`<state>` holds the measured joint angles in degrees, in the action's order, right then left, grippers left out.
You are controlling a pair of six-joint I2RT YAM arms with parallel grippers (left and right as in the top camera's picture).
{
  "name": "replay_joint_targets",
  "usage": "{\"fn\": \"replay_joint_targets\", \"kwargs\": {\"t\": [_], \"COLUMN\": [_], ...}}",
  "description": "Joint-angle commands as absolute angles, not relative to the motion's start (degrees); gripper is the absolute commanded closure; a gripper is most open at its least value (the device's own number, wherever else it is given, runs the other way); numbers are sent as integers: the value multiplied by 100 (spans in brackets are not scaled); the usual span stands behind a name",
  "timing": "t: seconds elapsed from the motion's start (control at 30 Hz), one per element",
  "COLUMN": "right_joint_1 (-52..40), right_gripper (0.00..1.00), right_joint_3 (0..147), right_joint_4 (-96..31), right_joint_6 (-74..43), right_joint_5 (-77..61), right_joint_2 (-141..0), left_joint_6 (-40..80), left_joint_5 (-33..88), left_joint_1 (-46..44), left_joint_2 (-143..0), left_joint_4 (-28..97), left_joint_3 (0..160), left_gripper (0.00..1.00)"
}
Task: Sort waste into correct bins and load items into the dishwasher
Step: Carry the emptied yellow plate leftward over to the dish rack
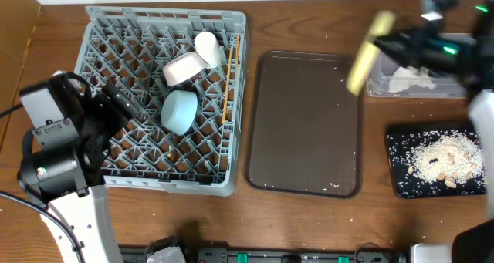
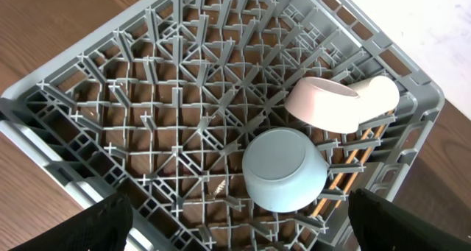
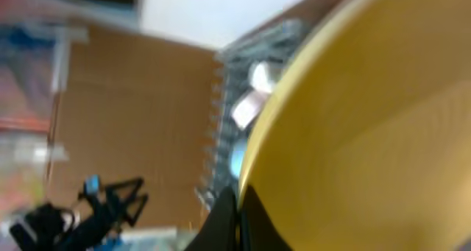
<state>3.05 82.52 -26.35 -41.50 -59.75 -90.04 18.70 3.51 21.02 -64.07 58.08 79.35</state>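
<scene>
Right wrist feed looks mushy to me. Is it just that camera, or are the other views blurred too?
Right wrist: heavy motion blur; the yellow plate fills the right side and the dish rack is a grey smear. Overhead: only the right arm and the plate at top right are streaked; the rest is sharp. Left wrist: crisp, evenly lit, with the rack lattice and light-blue bowl clear.
</scene>
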Motion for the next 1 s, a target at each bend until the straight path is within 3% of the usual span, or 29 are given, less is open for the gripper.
{"fn": "replay_joint_targets", "kwargs": {"t": [0.0, 0.33, 0.6, 0.8, 0.87, 0.97], "right_joint_1": [-775, -2724, -3173, -3197, -3177, -3116], "right_gripper": [99, 99, 99, 99, 89, 45], "right_joint_3": [8283, 8333, 8982, 8997, 9015, 9179], "right_joint_4": [-1765, 2432, 2613, 2292, 2296, 2285], "right_joint_6": [-5957, -7100, -7323, -7251, -7212, -7057], "right_joint_5": [-4934, -4071, -3924, -3756, -3848, -4165], "right_joint_2": [-8986, -10584, -11950, -12095, -12088, -12086], "left_joint_6": [1920, 1920, 1918, 1920, 1918, 1920], "left_joint_5": [362, 362, 364, 364, 362, 364], "left_joint_1": [2130, 2130, 2130, 2130, 2130, 2130], "left_joint_2": [-6410, -6410, -6410, -6410, -6410, -6410], "left_joint_4": [5824, 5826, 5824, 5826, 5824, 5824], "left_joint_3": [7964, 7964, 7964, 7964, 7964, 7964], "left_gripper": [5, 5, 5, 5, 5, 5]}}
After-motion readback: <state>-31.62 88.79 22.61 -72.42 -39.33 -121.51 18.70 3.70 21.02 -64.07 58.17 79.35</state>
